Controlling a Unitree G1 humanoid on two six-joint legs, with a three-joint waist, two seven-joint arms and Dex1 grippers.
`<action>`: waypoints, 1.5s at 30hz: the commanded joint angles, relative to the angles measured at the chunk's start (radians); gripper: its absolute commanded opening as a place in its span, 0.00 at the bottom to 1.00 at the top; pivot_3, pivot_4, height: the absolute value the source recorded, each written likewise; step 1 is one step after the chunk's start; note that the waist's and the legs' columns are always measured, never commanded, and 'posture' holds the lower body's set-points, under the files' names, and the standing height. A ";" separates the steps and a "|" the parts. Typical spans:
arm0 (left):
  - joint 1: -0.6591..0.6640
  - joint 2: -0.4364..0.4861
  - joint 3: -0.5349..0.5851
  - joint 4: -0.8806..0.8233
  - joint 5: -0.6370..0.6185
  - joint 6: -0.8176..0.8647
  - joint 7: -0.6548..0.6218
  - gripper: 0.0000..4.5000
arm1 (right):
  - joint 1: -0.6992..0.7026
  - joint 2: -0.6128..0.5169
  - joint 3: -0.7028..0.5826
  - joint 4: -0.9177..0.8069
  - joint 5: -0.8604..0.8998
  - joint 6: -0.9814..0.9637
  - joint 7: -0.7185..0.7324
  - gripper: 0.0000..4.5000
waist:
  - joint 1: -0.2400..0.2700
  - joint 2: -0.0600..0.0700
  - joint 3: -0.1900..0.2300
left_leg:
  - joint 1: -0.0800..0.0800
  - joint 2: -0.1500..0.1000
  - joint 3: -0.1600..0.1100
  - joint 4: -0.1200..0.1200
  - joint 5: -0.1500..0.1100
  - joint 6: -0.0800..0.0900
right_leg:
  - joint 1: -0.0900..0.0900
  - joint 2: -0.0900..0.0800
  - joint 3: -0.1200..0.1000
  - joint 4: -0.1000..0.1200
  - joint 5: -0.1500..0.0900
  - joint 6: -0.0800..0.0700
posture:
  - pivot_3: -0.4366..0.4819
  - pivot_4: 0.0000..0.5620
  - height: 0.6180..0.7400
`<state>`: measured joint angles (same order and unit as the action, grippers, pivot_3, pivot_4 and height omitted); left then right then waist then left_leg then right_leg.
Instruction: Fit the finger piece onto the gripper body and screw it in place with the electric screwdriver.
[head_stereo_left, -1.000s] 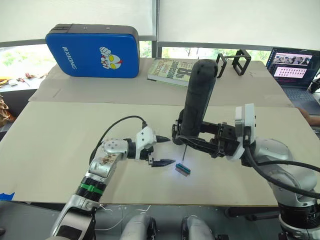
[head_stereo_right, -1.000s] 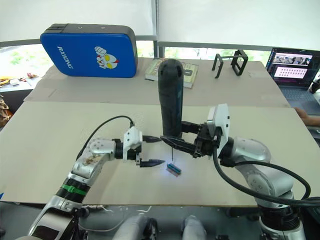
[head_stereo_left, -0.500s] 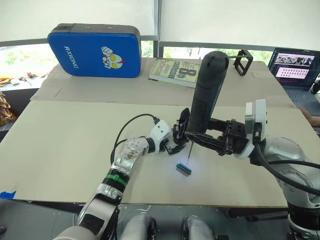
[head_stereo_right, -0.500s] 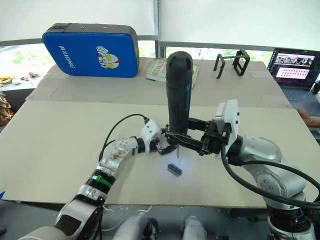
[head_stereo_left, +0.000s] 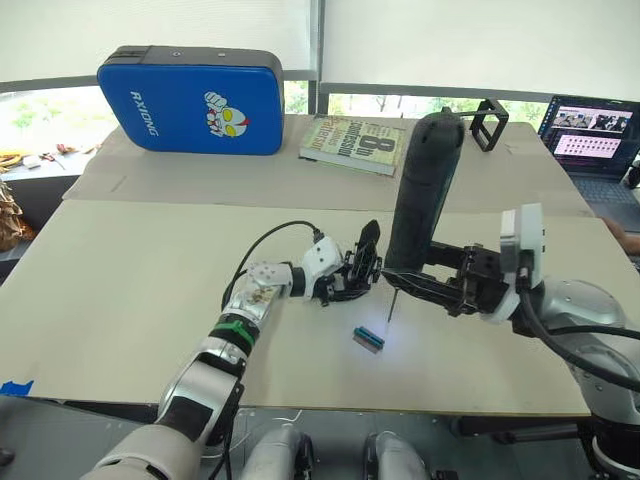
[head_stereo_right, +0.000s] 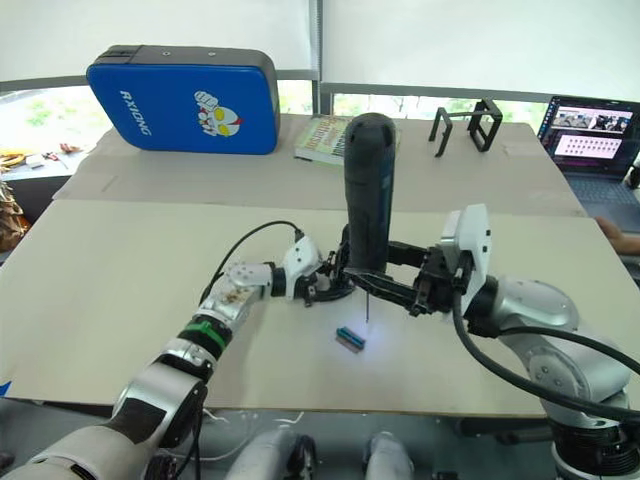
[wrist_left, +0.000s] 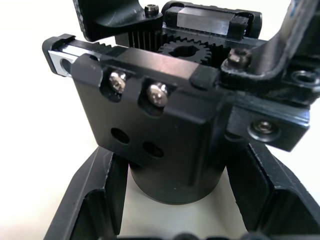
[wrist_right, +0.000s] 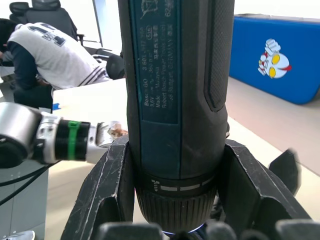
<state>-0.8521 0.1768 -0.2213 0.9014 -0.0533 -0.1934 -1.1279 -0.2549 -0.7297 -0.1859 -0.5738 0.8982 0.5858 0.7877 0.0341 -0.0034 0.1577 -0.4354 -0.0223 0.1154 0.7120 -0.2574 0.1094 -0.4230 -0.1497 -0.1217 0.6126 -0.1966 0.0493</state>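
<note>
Starting at the far left: blue case (head_stereo_left: 190, 100) sitting at the back of the table (head_stereo_left: 120, 290), well apart from the action and not mattering here.

Moving in: left gripper (head_stereo_left: 340, 287) clamping its two fingers (wrist_left: 95, 200) on either side of the gripper body (wrist_left: 160, 125), squeezing the round base and holding it just above the table near the middle. Leaf-shaped finger (head_stereo_left: 368, 238) sticking up and leaning toward the tool. Two screw heads (wrist_left: 157, 93) showing on the near face, with two open holes below them. Not managing to tell the finger piece apart from the rest of that black assembly, honestly.

Small green-and-brown block (head_stereo_left: 367, 339) lying on the table just in front, catching the glow from the tool light.

Next over: electric screwdriver (head_stereo_left: 425, 190) standing nearly upright, bit (head_stereo_left: 392, 305) pointing down just beside the body, apart from it and touching no screw. Right gripper (head_stereo_left: 405, 283) closed tight around the lower barrel.

Looking like the line-up stage before driving. Worth tilting the body so a screw head is facing straight along the bit, keeping that left clamp firm against twist, bringing the tip in slowly and seating it fully before spinning, to avoid camming out or knocking the part loose.

Laptop (head_stereo_left: 590, 135) sitting at the far right.
</note>
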 joint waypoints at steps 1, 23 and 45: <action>-0.073 0.005 0.003 0.062 -0.003 -0.087 -0.115 0.51 | -0.030 -0.018 -0.055 -0.041 0.077 0.012 0.006 0.43 | 0.002 0.000 0.000 | 0.000 0.000 0.000 0.000 0.000 0.000 | 0.000 0.000 0.000 0.000 0.000 0.000 | 0.48 0.27 1.00; 0.214 -0.038 0.065 -0.373 -0.025 0.154 0.138 1.00 | -0.274 0.001 0.027 0.043 0.196 0.116 -0.029 0.43 | 0.001 0.000 0.000 | 0.000 0.000 0.000 0.002 -0.002 0.003 | 0.001 -0.002 0.001 0.000 0.001 0.001 | 0.48 0.27 1.00; 0.266 0.009 0.036 -0.474 -0.042 0.201 0.180 0.52 | -0.460 0.181 0.196 0.187 -0.116 0.017 0.042 0.43 | -0.022 0.000 0.000 | -0.001 -0.001 0.001 0.001 -0.002 0.003 | 0.001 0.001 -0.001 0.002 0.001 0.002 | 0.48 0.27 1.00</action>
<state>-0.5830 0.1864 -0.1812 0.4555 -0.0820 0.0158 -0.9459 -0.6953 -0.5532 0.0330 -0.3599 0.7843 0.6504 0.8157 0.0124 -0.0030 0.1574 -0.4359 -0.0232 0.1164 0.7132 -0.2591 0.1121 -0.4215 -0.1491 -0.1223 0.6142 -0.1956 0.0509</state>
